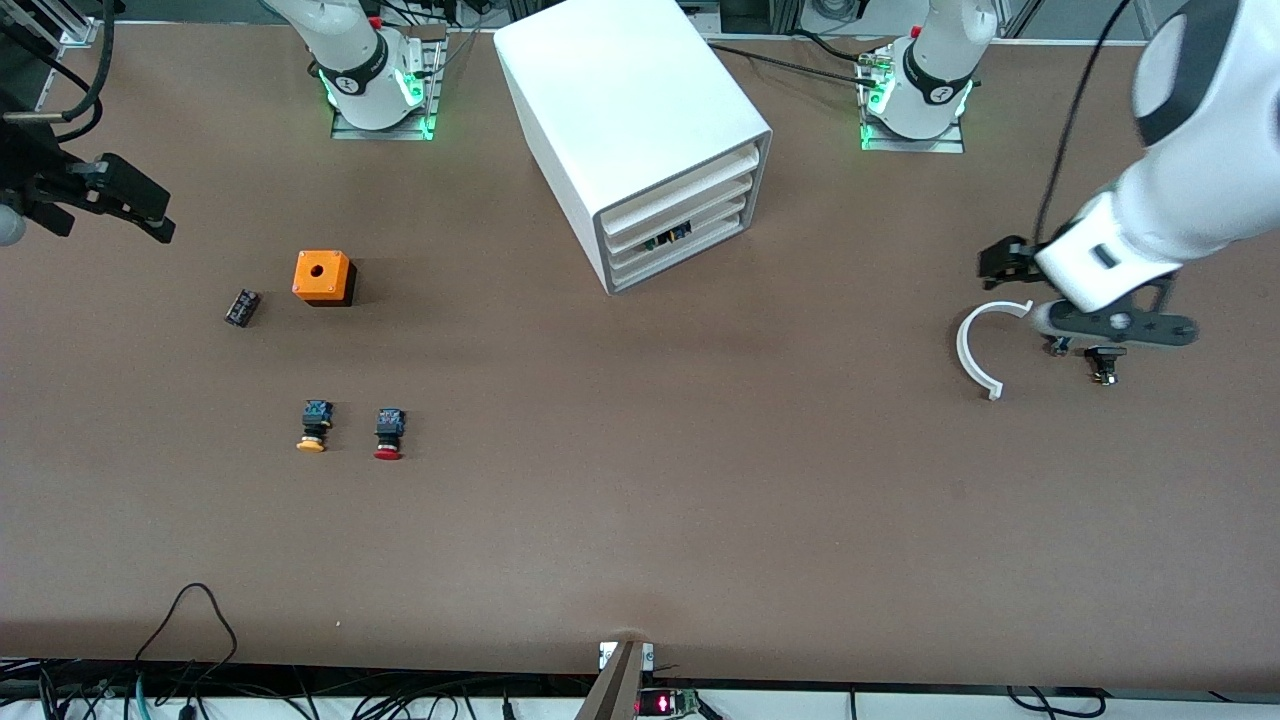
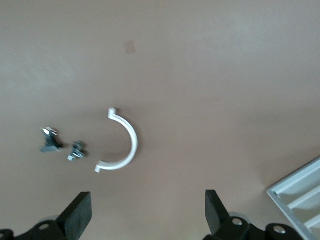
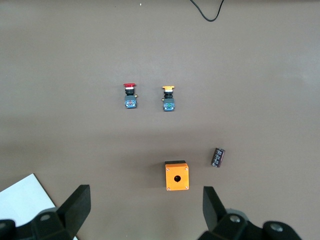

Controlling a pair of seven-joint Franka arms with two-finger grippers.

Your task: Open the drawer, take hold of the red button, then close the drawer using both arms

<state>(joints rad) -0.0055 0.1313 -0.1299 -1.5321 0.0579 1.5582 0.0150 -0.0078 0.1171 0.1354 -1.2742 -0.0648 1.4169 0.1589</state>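
Observation:
The white cabinet (image 1: pixel 640 120) stands between the arm bases, and its three white drawers (image 1: pixel 680 215) are pushed in. A small dark thing shows in a gap between the drawer fronts. The red-capped button (image 1: pixel 388 435) lies on the table toward the right arm's end, beside a yellow-capped one (image 1: pixel 314 427). It also shows in the right wrist view (image 3: pixel 130 96). My right gripper (image 1: pixel 140 205) is open and empty, high over the table; the right wrist view (image 3: pixel 145 210) shows it. My left gripper (image 1: pixel 1005 262) is open and empty above a white half ring (image 1: pixel 985 345); the left wrist view (image 2: pixel 147 212) shows it.
An orange box with a hole (image 1: pixel 323 277) and a small black cylinder (image 1: pixel 241 307) lie farther from the front camera than the buttons. Small screws (image 1: pixel 1100 365) lie beside the half ring (image 2: pixel 122 145). A drawer corner (image 2: pixel 300 197) shows in the left wrist view.

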